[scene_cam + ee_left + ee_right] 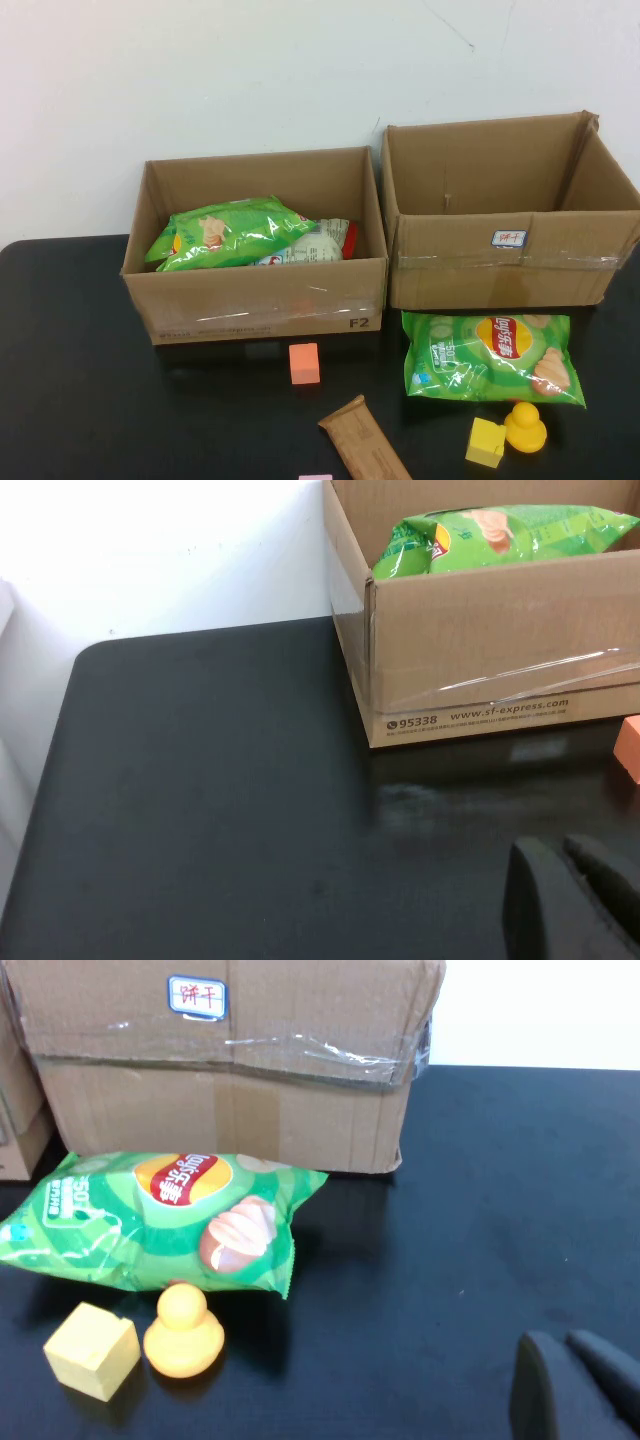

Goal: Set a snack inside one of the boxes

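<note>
From my seat I see neither arm in the high view; each gripper shows only in its own wrist camera. The left gripper (575, 895) hangs well above the bare black table (200, 800), its two dark fingers lying close side by side with only a thin gap, and nothing is between them. Ahead of it and a little to one side stands the left box (480, 650), with a green chip bag inside (500, 535) poking above the rim. An orange block (630, 750) sits near that box's front, beyond the fingertips.

The right gripper (580, 1385) is likewise well above the table, fingers nearly together and holding nothing. Ahead of it and off to one side lies the loose chip bag (160, 1220), flat on the table, just in front of the right box (230, 1070), which carries a small white label (197, 996). Nearer the gripper than the bag are a yellow duck (183, 1332) and a yellow cube (92, 1350), side by side; the duck touches the bag's edge.

In the high view a brown wrapped bar (362, 440) lies near the front edge of the table, between the orange block and the cube. The right box looks empty inside as far as I can see.
</note>
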Robot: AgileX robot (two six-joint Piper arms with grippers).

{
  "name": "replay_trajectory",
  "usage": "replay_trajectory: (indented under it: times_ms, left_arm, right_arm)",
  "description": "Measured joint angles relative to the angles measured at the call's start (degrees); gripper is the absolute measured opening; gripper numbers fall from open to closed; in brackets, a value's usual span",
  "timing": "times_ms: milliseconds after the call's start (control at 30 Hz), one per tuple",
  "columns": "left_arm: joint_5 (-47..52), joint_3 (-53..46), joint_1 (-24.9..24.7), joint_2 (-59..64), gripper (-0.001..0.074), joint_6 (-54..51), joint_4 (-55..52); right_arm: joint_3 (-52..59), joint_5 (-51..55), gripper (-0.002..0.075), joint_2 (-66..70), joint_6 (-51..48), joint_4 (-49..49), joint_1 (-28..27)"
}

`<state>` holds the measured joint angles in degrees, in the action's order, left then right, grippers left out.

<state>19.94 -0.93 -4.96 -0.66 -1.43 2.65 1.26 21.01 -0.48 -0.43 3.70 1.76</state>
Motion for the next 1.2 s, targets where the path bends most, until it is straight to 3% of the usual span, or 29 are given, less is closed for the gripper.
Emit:
replay_trajectory:
  times_ms: [1200]
  left_arm:
    - [0.0, 0.0, 0.0, 0.0, -0.0001, 0.0, -0.2]
  right_arm:
    - [0.0, -0.9, -0.0001, 0.0, -0.1, 0.0, 0.0]
